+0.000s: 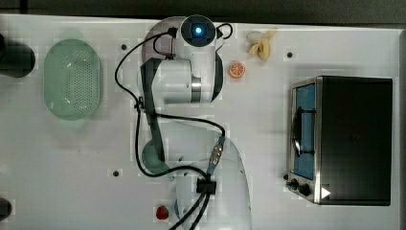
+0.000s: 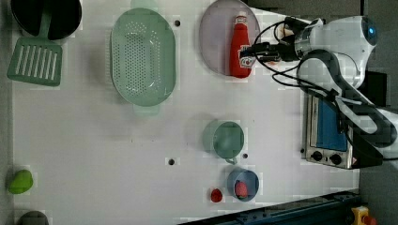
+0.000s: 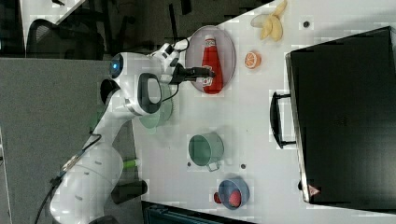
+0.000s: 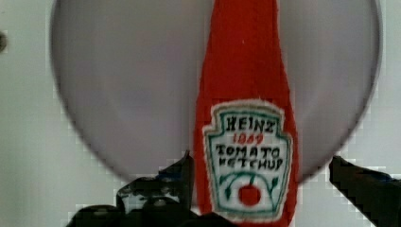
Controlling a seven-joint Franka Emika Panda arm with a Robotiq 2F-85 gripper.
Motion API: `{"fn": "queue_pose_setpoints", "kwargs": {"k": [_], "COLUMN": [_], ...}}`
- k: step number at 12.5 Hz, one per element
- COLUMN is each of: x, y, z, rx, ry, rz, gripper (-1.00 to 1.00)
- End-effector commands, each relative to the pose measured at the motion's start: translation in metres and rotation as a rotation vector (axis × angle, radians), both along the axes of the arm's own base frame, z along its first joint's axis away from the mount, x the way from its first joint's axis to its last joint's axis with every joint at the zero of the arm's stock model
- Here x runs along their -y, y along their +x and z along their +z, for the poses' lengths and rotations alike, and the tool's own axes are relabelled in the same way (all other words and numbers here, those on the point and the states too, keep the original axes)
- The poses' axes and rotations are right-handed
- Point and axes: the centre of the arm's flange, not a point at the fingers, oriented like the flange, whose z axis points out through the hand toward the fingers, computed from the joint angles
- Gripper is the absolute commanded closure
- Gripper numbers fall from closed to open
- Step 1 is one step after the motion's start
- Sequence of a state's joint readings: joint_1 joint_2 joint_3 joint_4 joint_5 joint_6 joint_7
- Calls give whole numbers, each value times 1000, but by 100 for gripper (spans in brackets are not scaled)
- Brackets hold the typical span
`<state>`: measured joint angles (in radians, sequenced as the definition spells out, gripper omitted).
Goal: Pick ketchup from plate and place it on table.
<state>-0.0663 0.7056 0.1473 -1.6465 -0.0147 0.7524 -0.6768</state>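
Gripper (image 4: pixel 260 165): two dark fingers stand wide apart in the wrist view, one on each side of the ketchup label; they grip nothing that I can see, and a gap shows between the far finger and the bottle. I cannot tell if the near finger touches the red side.
Gripper in the side views: it reaches over the lower part of the bottle (image 2: pixel 253 51), (image 3: pixel 201 72).
Ketchup (image 4: pixel 248 142): red bottle with a pale label that reads "Heinz Tomato Ketchup"; it lies flat on the plate (image 2: pixel 240 46), (image 3: pixel 211 58), with the cap toward the far rim and its base over the near rim.
Plate (image 4: pixel 132 85): round, pale lilac-grey, flat on the table, near the table's top edge in the left view (image 2: pixel 216 37); in the right view it is beside the orange slice (image 3: pixel 224 42).
Arm (image 1: pixel 191 81): white, with black cables, bent over the plate in the top view.
Orange slice (image 3: pixel 252 59): on the table, near the plate, apart from it.
Banana peel (image 3: pixel 273 25): near the table's corner, beyond the orange slice.
Green basket (image 2: pixel 143 57): oval, perforated, at the left view's left of the plate.
Green mug (image 2: pixel 224 139): on the table, well apart from the plate.
Blue bowl (image 2: pixel 243 184): holds something red; a strawberry (image 2: pixel 216 195) lies just beside it.
Toaster oven (image 1: pixel 342 139): dark box at the top view's right.
Table (image 2: pixel 94 140): white, with small dark holes.
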Motion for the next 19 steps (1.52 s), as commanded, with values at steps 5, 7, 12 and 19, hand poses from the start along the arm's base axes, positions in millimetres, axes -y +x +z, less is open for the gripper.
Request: {"fn": "queue_pose_setpoints", "kwargs": {"k": [5,7,12,19], "x": [-17,-19,-19,2], "y": [24,26,26,35], "z": [-43,-51,-48,97], "rx": [98,114,117,174], "ry": [-27,-24,-24,-46], "rz": [129,128,121,-22], "gripper": [-100,-100,-18,-18]}}
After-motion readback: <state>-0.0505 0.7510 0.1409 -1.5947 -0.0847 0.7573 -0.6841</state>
